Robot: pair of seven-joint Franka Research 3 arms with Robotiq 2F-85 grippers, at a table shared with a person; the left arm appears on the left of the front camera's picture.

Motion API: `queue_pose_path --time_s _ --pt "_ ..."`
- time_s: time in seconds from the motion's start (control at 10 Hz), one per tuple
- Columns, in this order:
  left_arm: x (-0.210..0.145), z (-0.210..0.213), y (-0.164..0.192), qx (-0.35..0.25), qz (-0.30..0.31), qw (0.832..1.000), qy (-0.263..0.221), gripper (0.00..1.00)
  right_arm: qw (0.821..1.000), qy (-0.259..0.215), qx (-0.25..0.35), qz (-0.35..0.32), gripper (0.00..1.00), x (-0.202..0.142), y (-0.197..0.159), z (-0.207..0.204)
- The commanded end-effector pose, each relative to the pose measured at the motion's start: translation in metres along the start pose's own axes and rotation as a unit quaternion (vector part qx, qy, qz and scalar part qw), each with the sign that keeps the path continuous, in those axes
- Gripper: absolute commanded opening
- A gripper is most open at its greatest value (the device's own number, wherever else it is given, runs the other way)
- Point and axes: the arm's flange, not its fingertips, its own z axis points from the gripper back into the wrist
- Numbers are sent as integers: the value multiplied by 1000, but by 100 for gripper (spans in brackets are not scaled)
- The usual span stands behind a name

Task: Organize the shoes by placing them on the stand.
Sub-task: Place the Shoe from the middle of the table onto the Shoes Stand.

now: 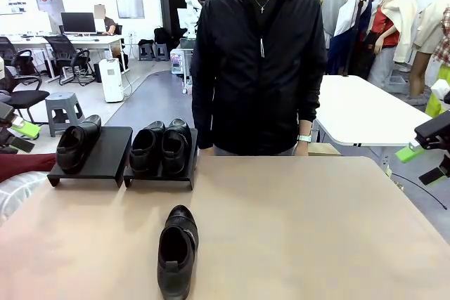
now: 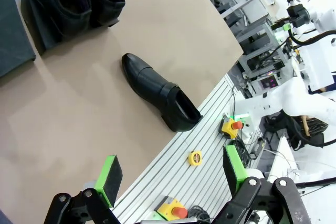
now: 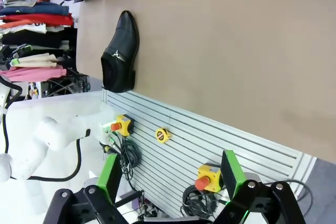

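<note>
One glossy black shoe (image 1: 177, 251) lies alone near the table's front edge, toe pointing away from me; it is also the loose shoe (image 2: 160, 92) in the left wrist view and the loose shoe (image 3: 121, 51) in the right wrist view. At the far left, two shoes (image 1: 160, 147) sit side by side on the right stand (image 1: 159, 177). A single shoe (image 1: 77, 144) rests on the left stand (image 1: 105, 163). My left gripper (image 1: 17, 130) hangs open off the table's left side, its pads (image 2: 109, 178) apart and empty. My right gripper (image 1: 423, 163) is open at the right edge, its pads (image 3: 231, 171) holding nothing.
A person (image 1: 256, 68) stands at the far edge to the right of the stands, hands by the table. Yellow stop-button boxes (image 2: 231, 127) and cables lie on a slatted rail below the front edge. Folded clothes (image 3: 37, 19) are stacked left of the table. The tan tabletop (image 1: 302, 223) is bare on the right.
</note>
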Motion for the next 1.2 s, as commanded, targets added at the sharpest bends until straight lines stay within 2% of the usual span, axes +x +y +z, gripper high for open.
queue_pose_path --time_s 0.0,0.8,0.9,1.0,1.1 --pt "-2 2 1 -2 -10 1000 4 100 1000 -2 13 4 100 1 4 2" --pt "0 0 0 0 0 1000 0 100 1000 -2 13 4 100 1 4 2" --pt "4 4 -8 35 115 993 7 100 1000 -2 13 4 100 1 4 2" --pt "-3 -23 -43 74 195 978 4 100 1000 -2 13 4 100 1 4 2" --pt "-12 -63 -85 126 205 970 48 100 1000 -2 13 4 100 1 4 2"
